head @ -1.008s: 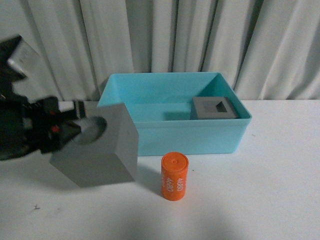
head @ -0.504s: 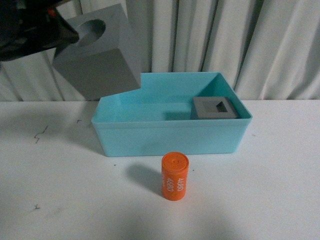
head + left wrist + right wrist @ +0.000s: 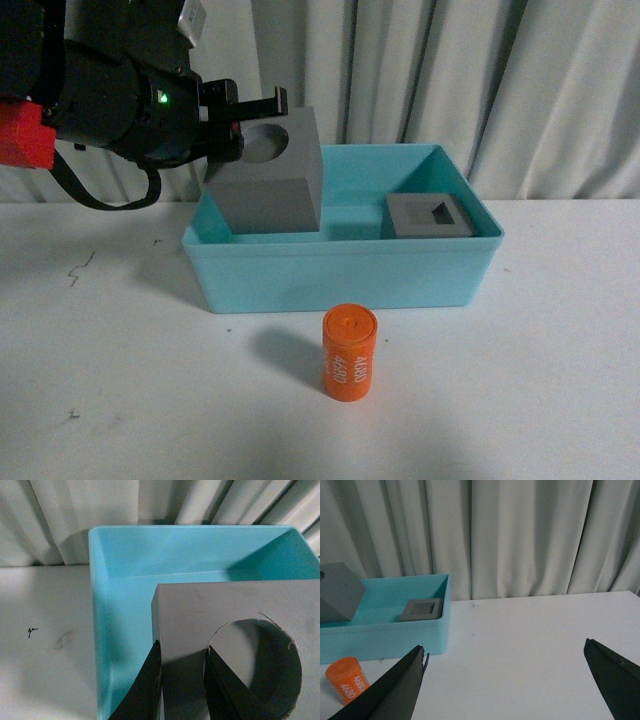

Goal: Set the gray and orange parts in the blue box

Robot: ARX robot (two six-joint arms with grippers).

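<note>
Carried rightward and down in the last half second, the round-hole cube [image 3: 270, 190] now hangs over the left end of the box [image 3: 340, 275]; how far it is above the box floor cannot be told. The left hand [image 3: 245, 118] is clenched on the cube's wall, one finger outside and one in the round hole, as the left wrist view shows. The square-hole cube [image 3: 430, 217] already lies in the box's far right corner. The cylinder [image 3: 349, 353] stands upright on the counter [image 3: 560, 380] just in front of the box, toward the front edge. The right hand [image 3: 504, 646] waits spread wide and empty over the counter's right side. The step in hand looks to be the set-down. The cube is best lowered clear of the left wall and short of the other cube, then levelled before the fingers part, so the inner finger slips out of the hole without dragging it.
</note>
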